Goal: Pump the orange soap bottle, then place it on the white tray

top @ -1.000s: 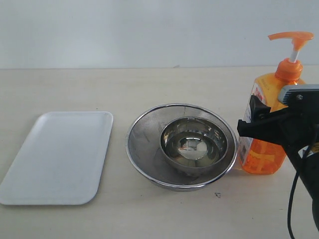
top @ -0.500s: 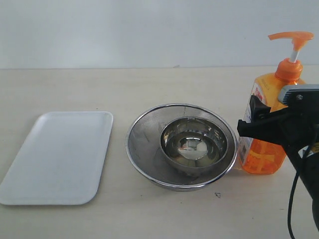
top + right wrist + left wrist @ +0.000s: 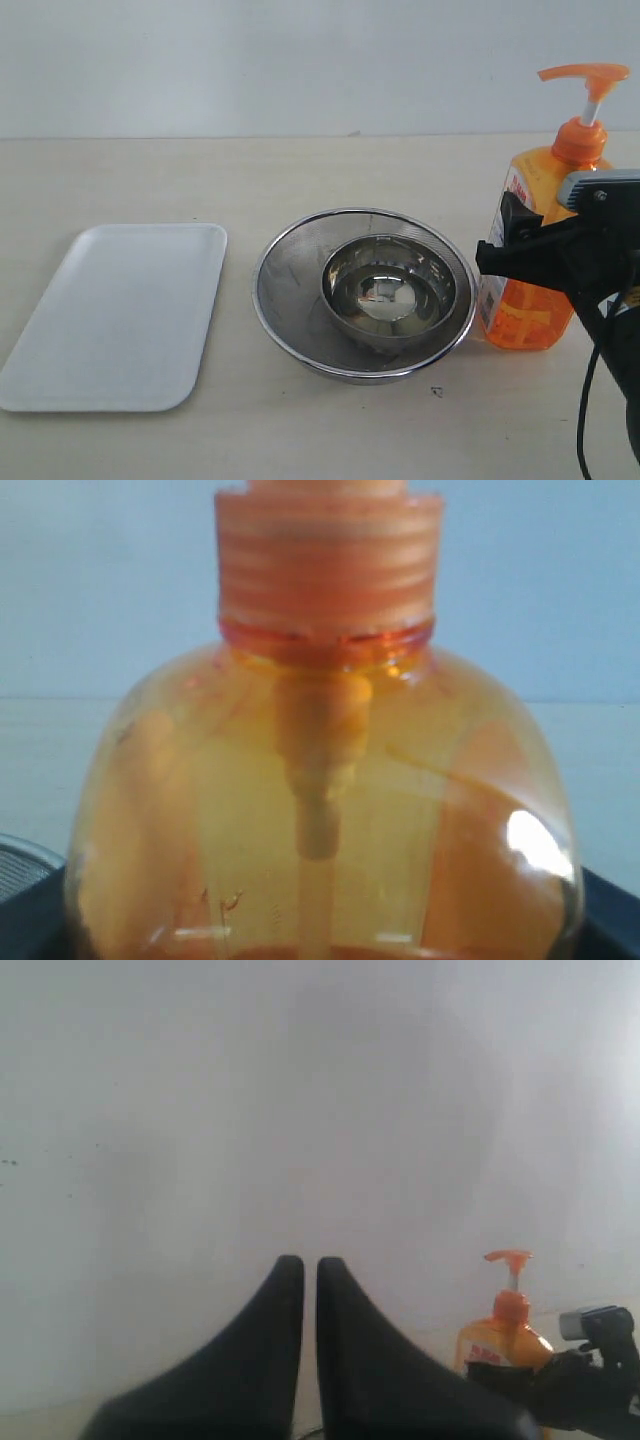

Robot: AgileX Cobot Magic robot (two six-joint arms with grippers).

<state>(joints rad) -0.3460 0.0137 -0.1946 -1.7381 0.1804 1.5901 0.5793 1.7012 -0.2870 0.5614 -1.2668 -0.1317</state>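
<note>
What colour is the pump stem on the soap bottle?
White pump stem, under the orange pump head of the orange soap bottle. Clearest in the exterior view.

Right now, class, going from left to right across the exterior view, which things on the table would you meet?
white tray → steel strainer with the bowl inside it → orange soap bottle

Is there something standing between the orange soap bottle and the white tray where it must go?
Yes. The steel strainer with a bowl inside it stands between the orange soap bottle on the right and the white tray on the left. Lifting the bottle over it, or going around, seems necessary.
</note>
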